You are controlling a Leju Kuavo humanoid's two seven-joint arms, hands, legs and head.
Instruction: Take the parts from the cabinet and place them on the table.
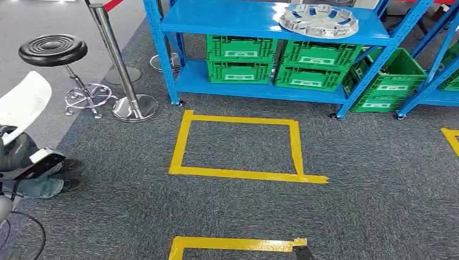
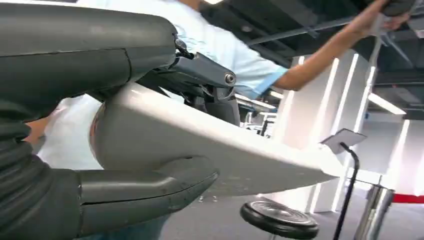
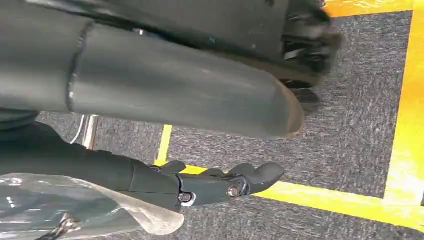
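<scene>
A round silver metal part (image 1: 319,20) lies on the upper shelf of the blue cabinet (image 1: 227,21), toward its right end, straight ahead across the carpet. My left hand (image 2: 75,65) holds a white part gripped between its thumb (image 2: 145,187) and fingers. My right hand (image 3: 165,85) hangs over the grey carpet, dark fingers (image 3: 215,186) slightly bent and apart from the thumb, holding nothing.
Green crates (image 1: 241,54) fill the lower shelf and another (image 1: 387,81) stands at the right. A yellow tape square (image 1: 238,146) marks the floor before the cabinet, a second (image 1: 233,244) nearer me. A stanchion (image 1: 127,81), black stool (image 1: 54,51) and seated person (image 1: 27,162) are at left.
</scene>
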